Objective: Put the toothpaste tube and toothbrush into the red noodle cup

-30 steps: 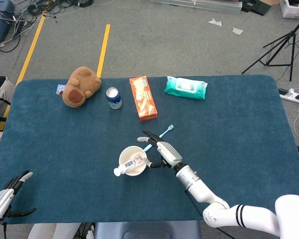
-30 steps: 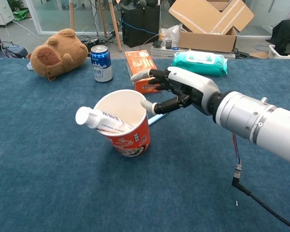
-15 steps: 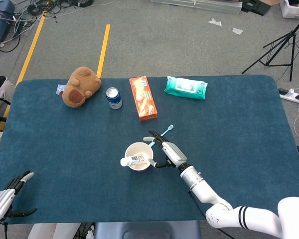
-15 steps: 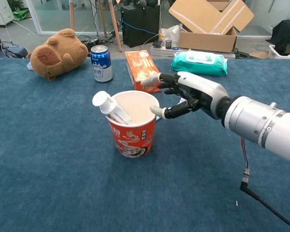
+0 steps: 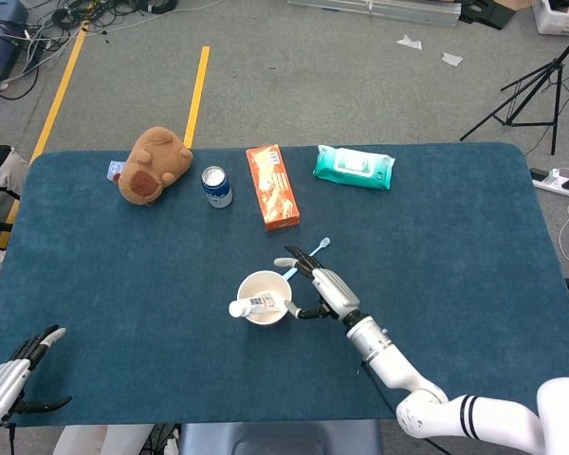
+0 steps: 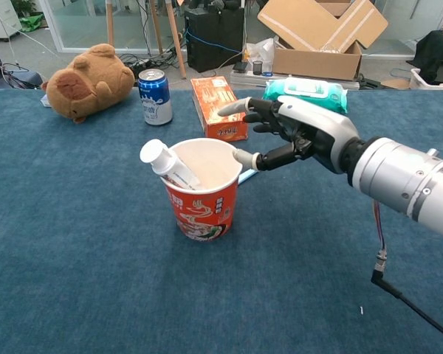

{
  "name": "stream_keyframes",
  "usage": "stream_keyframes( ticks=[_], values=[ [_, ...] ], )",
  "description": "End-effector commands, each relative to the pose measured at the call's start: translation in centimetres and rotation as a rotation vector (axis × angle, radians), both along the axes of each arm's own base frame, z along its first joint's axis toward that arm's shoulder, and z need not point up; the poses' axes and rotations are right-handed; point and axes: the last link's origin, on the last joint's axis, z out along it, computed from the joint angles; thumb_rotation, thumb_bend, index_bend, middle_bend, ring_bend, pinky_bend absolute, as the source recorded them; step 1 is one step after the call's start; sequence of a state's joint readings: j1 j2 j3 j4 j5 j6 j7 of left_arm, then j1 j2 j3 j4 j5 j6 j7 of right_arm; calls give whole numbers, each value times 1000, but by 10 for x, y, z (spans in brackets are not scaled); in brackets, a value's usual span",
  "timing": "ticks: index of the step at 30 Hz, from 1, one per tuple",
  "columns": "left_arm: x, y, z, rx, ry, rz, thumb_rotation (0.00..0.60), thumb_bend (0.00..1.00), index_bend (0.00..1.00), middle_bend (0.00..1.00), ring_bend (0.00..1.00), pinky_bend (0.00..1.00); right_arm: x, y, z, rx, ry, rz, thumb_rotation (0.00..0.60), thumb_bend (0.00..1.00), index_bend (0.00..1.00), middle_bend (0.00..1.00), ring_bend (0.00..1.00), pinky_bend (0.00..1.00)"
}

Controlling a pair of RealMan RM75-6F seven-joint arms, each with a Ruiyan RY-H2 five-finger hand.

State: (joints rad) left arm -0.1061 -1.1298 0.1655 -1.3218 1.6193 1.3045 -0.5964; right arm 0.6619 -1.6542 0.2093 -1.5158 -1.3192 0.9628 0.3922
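head view: the red noodle cup stands upright near the middle of the blue table, and the toothpaste tube already sits in it, leaning with its white cap over the left rim. the right hand is just beside the cup's right side, fingers spread and holding nothing. the toothbrush lies on the cloth behind that hand, its pale blue handle running up and right. the left hand rests at the near left corner, well apart from everything, fingers apart and empty. along the far edge sit the plush toy, soda can, orange box and wipes pack.

chest view: the cup and tube read clearly; the right hand hangs open beside the rim, one fingertip close to the cup wall. only a sliver of blue shows behind the cup, probably the toothbrush, though too little is visible to be sure.

the step in hand looks like fetching the toothbrush. it lies flat, so a pinch near mid-handle would do best, coming down from above and keeping the wrist clear of the cup so it isn't knocked over; then drop it in head up beside the tube.

compared with half a second ago, the cup and tube sit as they were, while the right hand has drawn slightly back and up from the rim.
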Motion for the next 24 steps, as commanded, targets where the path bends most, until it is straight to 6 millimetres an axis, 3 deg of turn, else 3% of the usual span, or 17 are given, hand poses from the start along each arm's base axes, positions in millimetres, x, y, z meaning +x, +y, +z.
stream_keyframes(
  ticks=[1, 6, 12, 19, 24],
  values=[
    [0, 0, 0, -1, 0, -1, 600, 0, 0, 0, 0, 0, 1, 1, 6, -13, -8, 7, 600, 287, 202, 0, 0, 52],
    [2, 1, -1, -1, 0, -5, 600, 0, 0, 0, 0, 0, 2, 4, 21, -41, -22, 24, 600, 286, 202, 0, 0, 52],
    [3, 2, 0, 2, 1, -6, 600, 0, 0, 0, 0, 0, -4, -1, 52, -138, 9, 35, 600, 286, 202, 0, 0, 52],
    [4, 3, 0, 2, 4, -10, 600, 0, 0, 0, 0, 0, -17, -17, 77, -272, 203, 65, 600, 286, 318, 0, 0, 52],
    [6, 5, 0, 0, 7, -14, 600, 0, 0, 0, 0, 0, -26, -31, 81, -330, 357, 83, 600, 291, 368, 0, 0, 52]
  ],
)
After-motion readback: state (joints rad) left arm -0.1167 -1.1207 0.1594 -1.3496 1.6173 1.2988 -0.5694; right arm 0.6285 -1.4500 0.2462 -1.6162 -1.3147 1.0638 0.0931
